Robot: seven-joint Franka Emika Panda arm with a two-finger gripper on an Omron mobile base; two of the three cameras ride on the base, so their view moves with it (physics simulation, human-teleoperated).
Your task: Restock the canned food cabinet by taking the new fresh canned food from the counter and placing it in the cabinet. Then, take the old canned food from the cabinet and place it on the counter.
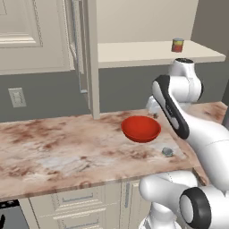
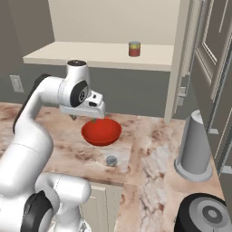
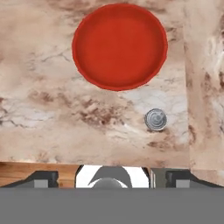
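Claw (image 3: 111, 177) spread apart, empty, above table (image 3: 52, 122); grey tin (image 3: 155, 119) at 5 o'clock from red bowl (image 3: 119, 45).

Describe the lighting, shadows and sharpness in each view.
Left base view: flat, even light, no glare; the red bowl casts hardly any shadow on the counter. Right base view: equally soft; the small tin looks slightly blurred. Hand view: bowl rim crisp, tin shows a faint sheen, marbling a little smeared.
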